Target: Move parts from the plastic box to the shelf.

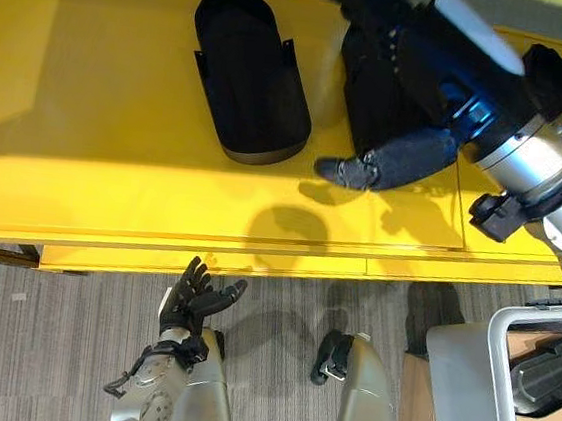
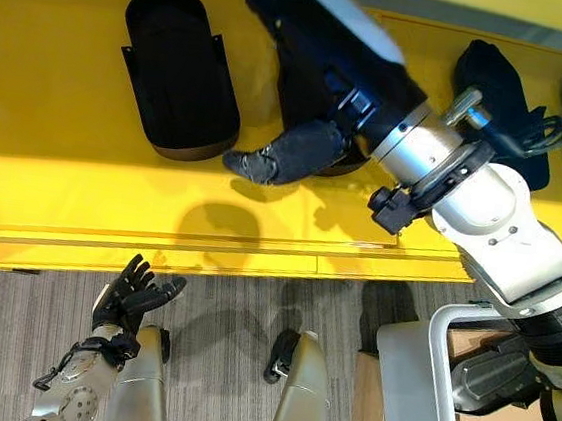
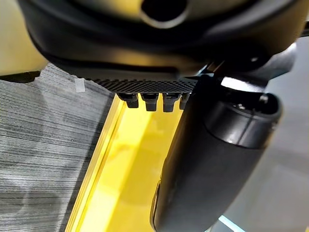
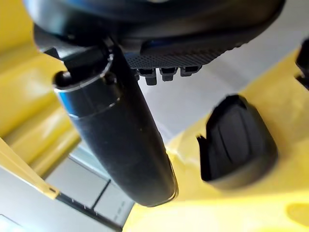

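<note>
A long black moulded part point(image 1: 252, 72) lies on the yellow shelf point(image 1: 87, 140). A second black part point(image 1: 364, 107) lies to its right, and my right hand point(image 1: 392, 160) reaches over it with fingers stretched out and the thumb jutting towards the shelf's front. I cannot tell whether the hand touches this part. In the right wrist view the thumb point(image 4: 120, 140) stands free and the first part point(image 4: 236, 142) rests on the shelf beyond it. My left hand point(image 1: 193, 300) hangs low in front of the shelf edge, open and holding nothing.
More black parts point(image 2: 501, 78) lie on the shelf further right. A grey box point(image 1: 459, 385) stands on the floor at the lower right, with a black part point(image 1: 551, 372) in it. Grey striped carpet runs below the shelf's front edge.
</note>
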{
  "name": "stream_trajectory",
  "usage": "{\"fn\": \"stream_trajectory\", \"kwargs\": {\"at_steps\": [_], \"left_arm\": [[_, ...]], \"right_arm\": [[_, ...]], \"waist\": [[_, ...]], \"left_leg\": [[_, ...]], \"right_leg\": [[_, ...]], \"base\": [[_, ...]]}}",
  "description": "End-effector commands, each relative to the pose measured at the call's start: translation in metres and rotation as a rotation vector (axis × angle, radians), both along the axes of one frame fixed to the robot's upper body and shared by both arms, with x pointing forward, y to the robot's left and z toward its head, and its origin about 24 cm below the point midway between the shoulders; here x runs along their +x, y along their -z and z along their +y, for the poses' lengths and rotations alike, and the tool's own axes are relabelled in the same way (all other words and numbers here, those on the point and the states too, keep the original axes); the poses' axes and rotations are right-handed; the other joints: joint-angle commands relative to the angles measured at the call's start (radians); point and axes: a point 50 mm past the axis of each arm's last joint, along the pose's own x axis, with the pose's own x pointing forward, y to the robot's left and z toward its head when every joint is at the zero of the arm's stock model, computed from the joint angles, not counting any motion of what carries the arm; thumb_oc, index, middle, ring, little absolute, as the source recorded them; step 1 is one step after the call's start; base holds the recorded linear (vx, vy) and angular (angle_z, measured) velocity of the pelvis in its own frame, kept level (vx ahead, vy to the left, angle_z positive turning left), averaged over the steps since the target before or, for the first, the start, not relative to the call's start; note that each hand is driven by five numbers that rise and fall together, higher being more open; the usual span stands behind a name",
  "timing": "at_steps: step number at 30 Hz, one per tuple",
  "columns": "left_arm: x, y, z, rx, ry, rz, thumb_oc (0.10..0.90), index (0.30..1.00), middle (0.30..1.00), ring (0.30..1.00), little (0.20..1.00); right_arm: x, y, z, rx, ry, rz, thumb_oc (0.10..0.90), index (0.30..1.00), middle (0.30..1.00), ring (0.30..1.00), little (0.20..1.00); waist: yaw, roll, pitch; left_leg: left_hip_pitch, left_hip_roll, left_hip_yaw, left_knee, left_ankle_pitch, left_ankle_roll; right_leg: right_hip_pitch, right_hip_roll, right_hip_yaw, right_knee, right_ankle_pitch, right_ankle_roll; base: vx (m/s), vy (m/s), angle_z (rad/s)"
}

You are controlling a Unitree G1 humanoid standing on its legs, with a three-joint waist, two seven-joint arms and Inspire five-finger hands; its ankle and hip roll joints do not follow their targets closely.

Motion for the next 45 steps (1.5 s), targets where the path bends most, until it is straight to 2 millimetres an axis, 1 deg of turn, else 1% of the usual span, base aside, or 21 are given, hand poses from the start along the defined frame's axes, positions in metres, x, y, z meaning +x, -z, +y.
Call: {"fn": "stream_trajectory", "kwargs": {"at_steps": [1,6,8,9,11,12,14,15,16,17,18,19,20,22,25,27,34,38,39,40,45], "left_arm": [[0.004,-0.025,-0.003,0.062,0.078,-0.156,0.900,1.000,1.000,1.000,1.000],[0.004,-0.026,-0.003,0.062,0.084,-0.158,0.900,1.000,1.000,1.000,1.000],[0.005,-0.027,-0.002,0.064,0.086,-0.162,0.900,1.000,1.000,1.000,1.000],[0.005,-0.027,-0.002,0.067,0.091,-0.163,0.900,1.000,1.000,1.000,1.000],[0.005,-0.028,-0.002,0.067,0.088,-0.166,0.900,1.000,1.000,1.000,1.000],[0.005,-0.028,-0.002,0.069,0.093,-0.168,0.900,1.000,1.000,1.000,1.000],[0.005,-0.028,-0.003,0.068,0.100,-0.167,0.900,1.000,1.000,1.000,1.000],[0.005,-0.028,-0.003,0.068,0.099,-0.167,0.900,1.000,1.000,1.000,1.000],[0.006,-0.028,-0.003,0.072,0.103,-0.167,0.900,1.000,1.000,1.000,1.000],[0.006,-0.029,-0.004,0.069,0.104,-0.171,0.900,1.000,1.000,1.000,1.000],[0.007,-0.030,-0.003,0.071,0.105,-0.178,0.900,1.000,1.000,1.000,1.000],[0.007,-0.030,-0.003,0.071,0.104,-0.177,0.900,1.000,1.000,1.000,1.000],[0.007,-0.030,-0.003,0.070,0.107,-0.177,0.900,1.000,1.000,1.000,1.000],[0.008,-0.030,-0.004,0.067,0.107,-0.179,0.900,1.000,1.000,1.000,1.000],[0.009,-0.030,-0.004,0.065,0.110,-0.182,0.900,1.000,1.000,1.000,1.000],[0.010,-0.030,-0.005,0.061,0.113,-0.182,0.900,1.000,1.000,1.000,1.000],[0.012,-0.032,-0.007,0.060,0.117,-0.192,0.900,1.000,1.000,1.000,1.000],[0.013,-0.033,-0.008,0.058,0.111,-0.193,0.900,1.000,1.000,1.000,1.000],[0.013,-0.033,-0.008,0.058,0.111,-0.193,0.900,1.000,1.000,1.000,1.000],[0.013,-0.032,-0.009,0.054,0.106,-0.190,0.900,1.000,1.000,1.000,1.000],[0.014,-0.032,-0.009,0.055,0.098,-0.188,0.900,1.000,1.000,1.000,1.000]], "right_arm": [[-0.018,-0.029,0.013,0.065,-0.121,-0.125,0.900,1.000,1.000,1.000,1.000],[-0.011,-0.021,0.020,0.003,-0.103,-0.110,0.900,1.000,1.000,1.000,1.000],[-0.005,-0.019,0.025,-0.032,-0.091,-0.107,0.900,1.000,1.000,1.000,1.000],[0.001,-0.016,0.027,-0.051,-0.075,-0.103,0.900,1.000,1.000,1.000,1.000],[0.004,-0.022,0.030,-0.073,-0.035,-0.173,0.900,1.000,1.000,1.000,1.000],[0.006,-0.022,0.033,-0.088,-0.033,-0.186,0.900,1.000,1.000,1.000,1.000],[0.015,-0.019,0.035,-0.071,0.000,-0.174,0.900,1.000,1.000,1.000,1.000],[0.016,-0.019,0.035,-0.071,-0.001,-0.174,0.900,1.000,1.000,1.000,1.000],[0.018,-0.022,0.040,-0.112,0.024,-0.231,0.900,1.000,1.000,1.000,1.000],[0.022,-0.022,0.042,-0.117,0.043,-0.243,0.900,1.000,1.000,1.000,1.000],[0.026,-0.021,0.042,-0.101,0.047,-0.218,0.900,1.000,1.000,1.000,1.000],[0.026,-0.021,0.042,-0.101,0.047,-0.218,0.900,1.000,1.000,1.000,1.000],[0.032,-0.017,0.043,-0.073,0.058,-0.181,0.900,1.000,1.000,1.000,1.000],[0.037,-0.021,0.047,-0.069,0.076,-0.196,0.900,1.000,1.000,1.000,1.000],[0.044,-0.018,0.051,-0.022,0.072,-0.142,0.900,1.000,1.000,1.000,1.000],[0.052,-0.014,0.053,0.012,0.082,-0.096,0.900,1.000,1.000,1.000,1.000],[0.064,-0.005,0.057,0.076,0.094,-0.022,0.900,1.000,1.000,1.000,1.000],[0.075,0.011,0.059,0.148,0.111,0.071,0.900,1.000,1.000,1.000,1.000],[0.075,0.011,0.059,0.149,0.111,0.071,0.900,1.000,1.000,1.000,1.000],[0.077,0.021,0.060,0.173,0.105,0.116,0.900,1.000,1.000,1.000,1.000],[0.079,0.051,0.062,0.239,0.081,0.262,0.900,1.000,1.000,1.000,1.000]], "waist": [[0.001,-0.007,-0.046],[0.005,-0.006,-0.044],[0.009,-0.005,-0.043],[0.011,-0.004,-0.043],[0.016,-0.003,-0.042],[0.018,-0.001,-0.042],[0.022,0.002,-0.041],[0.022,0.002,-0.041],[0.026,0.003,-0.040],[0.029,0.005,-0.039],[0.030,0.007,-0.038],[0.030,0.007,-0.038],[0.032,0.008,-0.036],[0.036,0.009,-0.033],[0.040,0.011,-0.030],[0.042,0.012,-0.028],[0.046,0.016,-0.026],[0.048,0.020,-0.025],[0.048,0.020,-0.025],[0.047,0.023,-0.023],[0.041,0.024,-0.018]], "left_leg": [[-0.020,0.000,-0.016,-0.039,0.101,0.048],[-0.019,0.002,-0.016,-0.042,0.103,0.049],[-0.020,0.003,-0.017,-0.046,0.106,0.049],[-0.020,0.003,-0.018,-0.046,0.106,0.050],[-0.021,0.002,-0.016,-0.045,0.105,0.051],[-0.022,0.001,-0.017,-0.044,0.104,0.052],[-0.022,-0.001,-0.018,-0.045,0.105,0.053],[-0.022,-0.001,-0.018,-0.045,0.105,0.053],[-0.025,-0.002,-0.018,-0.042,0.103,0.054],[-0.027,-0.003,-0.016,-0.040,0.103,0.054],[-0.027,-0.004,-0.016,-0.040,0.103,0.055],[-0.027,-0.004,-0.015,-0.040,0.103,0.055],[-0.028,-0.004,-0.016,-0.040,0.103,0.056],[-0.029,-0.005,-0.013,-0.040,0.103,0.059],[-0.034,-0.009,-0.014,-0.037,0.104,0.061],[-0.038,-0.013,-0.012,-0.037,0.105,0.063],[-0.046,-0.017,-0.012,-0.034,0.107,0.066],[-0.048,-0.019,-0.011,-0.036,0.107,0.068],[-0.048,-0.019,-0.011,-0.036,0.107,0.068],[-0.052,-0.020,-0.013,-0.034,0.108,0.068],[-0.049,-0.018,-0.012,-0.042,0.111,0.068]], "right_leg": [[0.111,-0.014,0.069,-0.044,-0.007,0.067],[0.110,-0.011,0.071,-0.049,-0.004,0.066],[0.110,-0.010,0.070,-0.051,-0.003,0.066],[0.111,-0.010,0.068,-0.050,-0.004,0.065],[0.111,-0.011,0.069,-0.050,-0.005,0.066],[0.110,-0.011,0.069,-0.049,-0.005,0.066],[0.110,-0.012,0.070,-0.049,-0.004,0.065],[0.110,-0.012,0.070,-0.049,-0.004,0.065],[0.108,-0.012,0.071,-0.048,-0.006,0.065],[0.107,-0.012,0.073,-0.048,-0.006,0.065],[0.106,-0.012,0.073,-0.047,-0.006,0.064],[0.106,-0.013,0.073,-0.047,-0.006,0.064],[0.107,-0.012,0.074,-0.048,-0.006,0.063],[0.107,-0.013,0.074,-0.047,-0.007,0.064],[0.105,-0.016,0.074,-0.045,-0.006,0.062],[0.104,-0.018,0.072,-0.046,-0.006,0.061],[0.098,-0.019,0.073,-0.046,-0.003,0.058],[0.095,-0.018,0.075,-0.044,-0.003,0.058],[0.095,-0.018,0.075,-0.044,-0.003,0.058],[0.093,-0.018,0.074,-0.042,-0.005,0.058],[0.094,-0.015,0.075,-0.045,-0.007,0.057]], "base": [[0.00,0.000,0.00],[0.00,0.000,0.00],[0.00,0.000,0.00],[0.00,0.000,0.00],[0.00,0.000,0.00],[0.00,0.000,0.00],[0.00,0.000,0.00],[0.00,0.000,0.00],[0.00,0.000,0.00],[0.00,0.000,0.00],[0.00,0.000,0.00],[0.00,0.000,0.00],[0.00,0.000,0.00],[0.00,0.000,0.00],[0.00,0.000,0.00],[0.00,0.000,0.00],[0.00,0.000,0.00],[0.00,0.000,0.00],[0.00,0.000,0.00],[0.00,0.000,0.00],[0.00,0.000,0.00]]}}
